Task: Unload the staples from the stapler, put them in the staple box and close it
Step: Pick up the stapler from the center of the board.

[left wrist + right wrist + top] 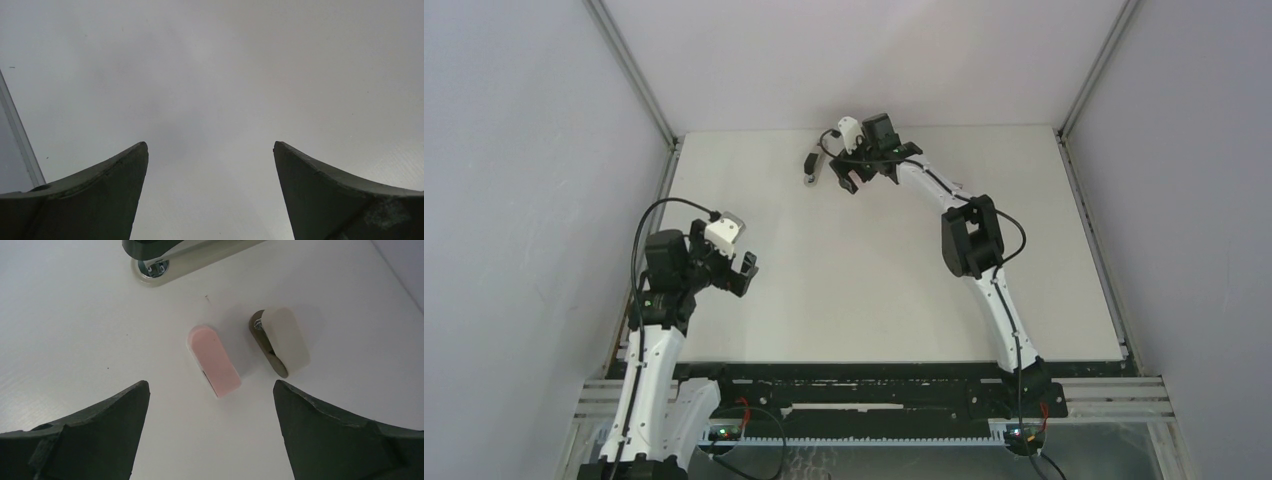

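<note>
The stapler point(812, 165) lay flat on the white counter point(874, 300), far from the arm bases, its long dark body pointing roughly away from them. The right pincer point(849, 180) hung just beside the stapler, on its right in the overhead view, apart from it and touching nothing.

In the right wrist view the stapler point(165, 252) crossed the top edge, partly cut off. Only its dark upper arm, pale base and a shiny metal rivet showed. It sat ahead of the right pincer point(210, 385) and left of centre, well beyond the fingertips point(125, 410), which were spread wide with nothing between them.

Two small pieces lay between the stapler and that pincer: a pink-topped piece point(213, 360), and a cream clawed piece point(280, 342) to its right. A tiny dark speck point(206, 297) lay just below the stapler, too small to identify. No staples could be made out.

The left pincer point(744, 268) was well apart from the stapler, towards the arm bases and to the left. Its wrist view showed the left pincer point(210, 145) spread wide over bare counter.
</note>
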